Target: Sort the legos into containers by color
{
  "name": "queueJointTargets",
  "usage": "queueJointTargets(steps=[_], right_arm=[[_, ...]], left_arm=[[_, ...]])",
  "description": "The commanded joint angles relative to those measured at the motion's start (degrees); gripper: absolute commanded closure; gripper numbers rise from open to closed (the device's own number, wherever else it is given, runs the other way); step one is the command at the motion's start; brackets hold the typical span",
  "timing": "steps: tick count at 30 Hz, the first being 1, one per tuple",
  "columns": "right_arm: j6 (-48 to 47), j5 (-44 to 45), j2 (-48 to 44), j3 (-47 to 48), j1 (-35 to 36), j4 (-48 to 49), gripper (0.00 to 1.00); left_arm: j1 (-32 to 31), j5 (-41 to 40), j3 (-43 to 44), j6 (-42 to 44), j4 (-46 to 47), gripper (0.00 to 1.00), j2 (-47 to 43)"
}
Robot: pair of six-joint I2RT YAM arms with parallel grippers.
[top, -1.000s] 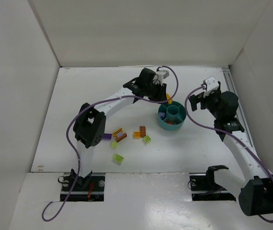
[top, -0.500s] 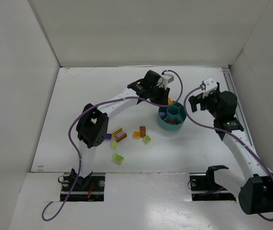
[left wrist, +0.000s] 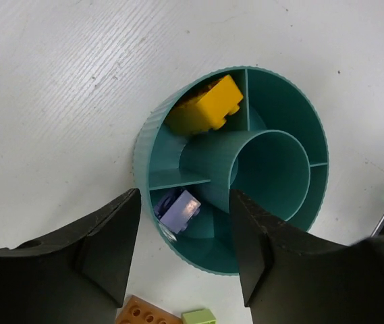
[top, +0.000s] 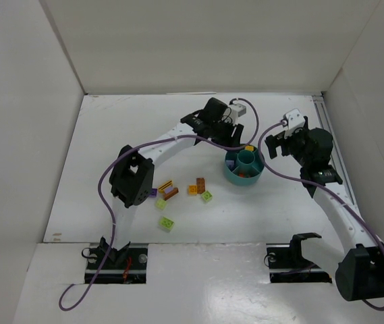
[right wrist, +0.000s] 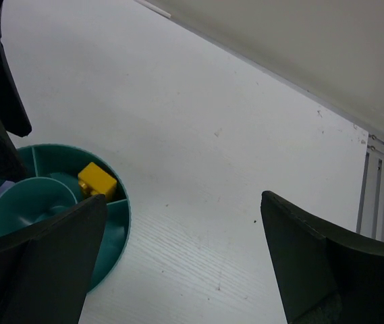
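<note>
Left wrist: left gripper (left wrist: 183, 229) apart, empty, over far-left rim of bowl (left wrist: 144, 152); right gripper (right wrist: 185, 236) wide apart. Low retreat could clip rim, tip bowl.

The left gripper (left wrist: 185, 251), clamped on the yellow lego (left wrist: 205, 106) a second ago, now stands parted above the bowl (left wrist: 143, 145); the lego lies in its far compartment.

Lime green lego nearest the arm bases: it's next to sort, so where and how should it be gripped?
Take the lime green lego by two opposite side walls, coming straight down from above. It lies alone, with bare table on every side, so both walls look reachable. It sits skewed, so match its angle.
</note>
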Motion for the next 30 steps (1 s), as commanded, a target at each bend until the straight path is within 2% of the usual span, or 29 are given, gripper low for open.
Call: queueJointTargets(steps=[1,6,8,10,11,14,15,16,17,18,19,22,24,25,27,30], right_arm=[[-0.71,-0.62,-0.25,0.89,-0.4,1.13,0.0],[-1.76,-3.07,-0.25,0.89,-0.4,1.13,0.0],[-1.76,-3.69,-0.77,0.89,-0.4,1.13,0.0],[-1.76,-3.69,-1.3,0.89,-0.4,1.13,0.0],[-1.76,-4.22,-1.31,0.89,-0.4,1.13,0.0],[-3.26,-7.56,-1.92,0.89,0.12,0.61,0.0],[-5.0,-7.56,-1.92,0.89,2.12,-0.09,0.0],[-6.41,-6.34,-1.92,1.94,6.15,-2.36,0.0],[-7.64,-4.5,-1.4,2.55,6.19,-2.39,0.0],[-8.78,-2.66,-1.39,3.26,11.67,-4.82,0.0],[-10.88,-1.16,0.0,4.48,14.59,-5.89,0.0],[-11.43,2.54,3.59,5.89,24.6,-8.09,0.0],[-8.98,5.6,5.89,7.92,29.02,-9.67,0.0],[-7.32,7.19,7.03,7.92,33.82,-9.68,0.0],[-0.47,11.4,10.02,8.54,38.33,-9.68,0.0],[9.72,13.79,13.63,5.57,45.46,-6.09,0.0]], left_arm=[[-0.14,1.43,3.56,0.64,0.24,0.48,-2.23],[-0.14,2.92,3.57,-0.05,0.85,0.47,-4.16],[0.55,3.45,2.0,-1.19,1.72,0.39,-6.53],[2.13,4.24,-0.2,-2.25,3.75,0.34,-8.82],[2.14,4.24,-1.6,-2.78,4.54,0.24,-10.22],[3.9,1.62,-9.51,-5.41,7.87,0.09,-17.6],[4.59,-0.13,-14.4,-6.47,8.49,0.0,-21.97],[5.3,-4.15,-16.97,-9.35,9.19,0.0,-24.27],[5.83,-5.93,-19.78,-11.12,9.2,0.0,-26.65],[6.53,-7.86,-22.68,-13.22,9.72,0.0,-29.02],[7.06,-9.89,-28.89,-15.16,9.73,0.0,-34.26],[8.91,-18.49,-40.24,-23.42,8.42,0.0,-44.9],[10.57,-26.99,-44.14,-30.86,2.37,0.0,-49.67],[10.58,-29.13,-45.72,-33.08,0.08,0.0,-51.87],[11.1,-33.61,-50.91,-37.04,-4.74,0.0,-59.16],[11.11,-35.83,-57.76,-42.76,-7.05,0.0,-69.62]])
